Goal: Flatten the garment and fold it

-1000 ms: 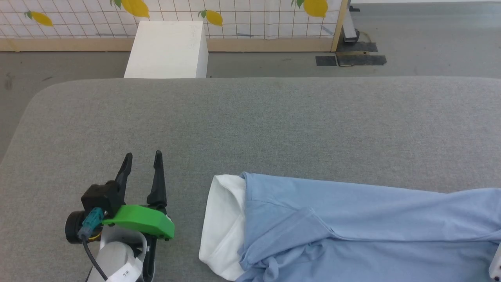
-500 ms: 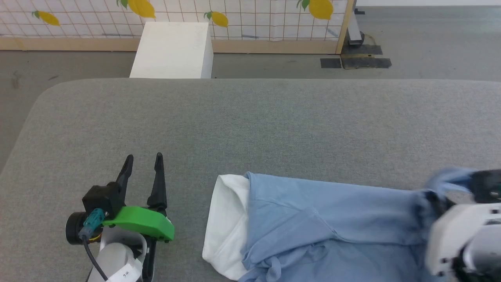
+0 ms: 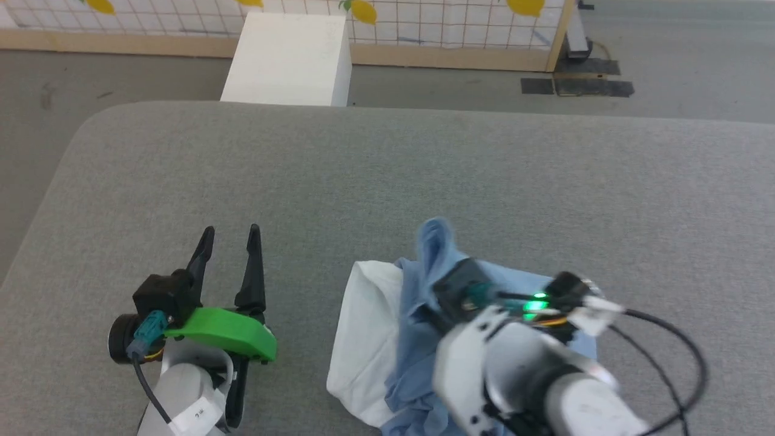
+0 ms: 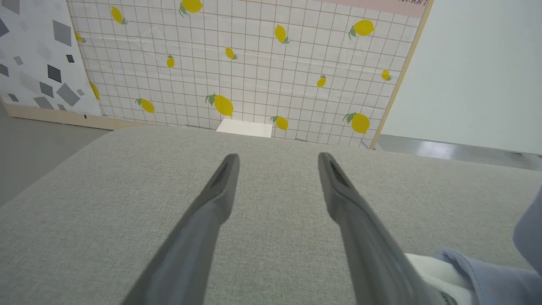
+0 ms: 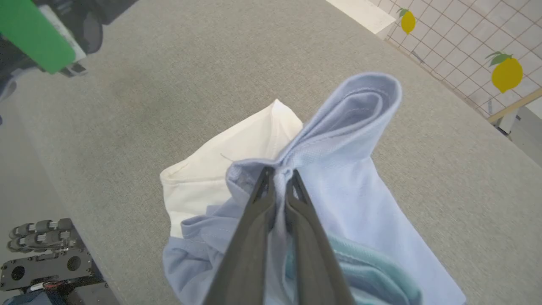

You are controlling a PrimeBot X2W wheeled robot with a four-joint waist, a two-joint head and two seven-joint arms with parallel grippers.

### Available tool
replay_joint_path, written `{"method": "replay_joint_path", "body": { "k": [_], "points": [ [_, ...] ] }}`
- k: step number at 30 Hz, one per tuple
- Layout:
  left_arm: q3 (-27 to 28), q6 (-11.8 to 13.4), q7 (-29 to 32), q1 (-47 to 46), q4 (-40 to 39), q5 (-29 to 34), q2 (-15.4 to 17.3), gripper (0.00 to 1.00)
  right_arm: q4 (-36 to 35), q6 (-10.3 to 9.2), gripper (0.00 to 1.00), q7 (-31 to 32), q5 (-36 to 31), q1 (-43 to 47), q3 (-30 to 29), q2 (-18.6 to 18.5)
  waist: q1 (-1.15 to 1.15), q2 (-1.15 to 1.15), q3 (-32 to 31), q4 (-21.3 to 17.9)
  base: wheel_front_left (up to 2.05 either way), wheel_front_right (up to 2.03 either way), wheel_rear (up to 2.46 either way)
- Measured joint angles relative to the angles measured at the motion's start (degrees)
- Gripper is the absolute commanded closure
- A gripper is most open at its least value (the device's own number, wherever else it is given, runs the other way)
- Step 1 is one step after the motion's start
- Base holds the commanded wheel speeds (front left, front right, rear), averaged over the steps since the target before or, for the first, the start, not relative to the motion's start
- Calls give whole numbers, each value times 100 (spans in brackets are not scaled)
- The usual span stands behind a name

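The garment point(image 3: 412, 345), a light blue shirt with a white collar point(image 3: 363, 333), lies bunched on the grey padded table point(image 3: 424, 169) near its front edge. My right gripper point(image 3: 439, 272) is shut on a doubled fold of its blue cloth, held raised just above the collar. In the right wrist view that fold point(image 5: 360, 114) sticks up past the closed right gripper point(image 5: 279, 173). My left gripper point(image 3: 231, 233) is held open above bare table to the left of the collar, apart from it. The left wrist view has the open left gripper point(image 4: 277, 159) and the garment's edge point(image 4: 487, 275) at the lower right.
A white box point(image 3: 287, 57) stands on the floor behind the table, before a lemon-patterned partition point(image 3: 424, 18). Dark floor patches point(image 3: 575, 85) lie at the far right. The table's rounded left corner point(image 3: 91, 127) is near my left arm.
My right gripper has come in from the right, carrying a fold of the blue cloth leftwards over the shirt to the collar. The camera has shifted a little. The left gripper has stayed put.
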Motion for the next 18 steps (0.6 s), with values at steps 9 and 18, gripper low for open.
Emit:
{"method": "replay_joint_path", "body": {
  "k": [9,18],
  "points": [
    [-12,-14,0,-87,14,0,-62,0,2097,0,100,-753,420,-883,809,131,0,0,201,266,0,0,0],
    [66,-42,0,-91,43,42,-79,0,2740,-1,0,-1463,1789,-1280,1578,135,0,0,219,207,0,0,0]
  ]
}}
